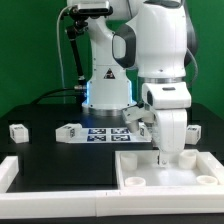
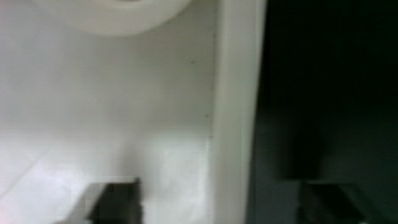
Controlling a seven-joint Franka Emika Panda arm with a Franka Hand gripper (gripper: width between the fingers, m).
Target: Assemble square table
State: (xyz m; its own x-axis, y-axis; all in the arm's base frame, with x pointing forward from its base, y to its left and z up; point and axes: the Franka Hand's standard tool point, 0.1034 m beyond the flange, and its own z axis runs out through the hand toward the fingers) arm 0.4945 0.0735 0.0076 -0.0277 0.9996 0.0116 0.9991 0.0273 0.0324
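Gaping pincer (image 1: 170, 153) straddles the rim of the square slab (image 1: 150, 186)

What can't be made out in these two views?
- Tags on the legs: too small to read in the exterior view.
- Whether the gripper touches the slab: the wrist view is blurred, and the hand blocks it in the exterior view.
- Round white shape: blurred and cut off by the wrist view's edge.
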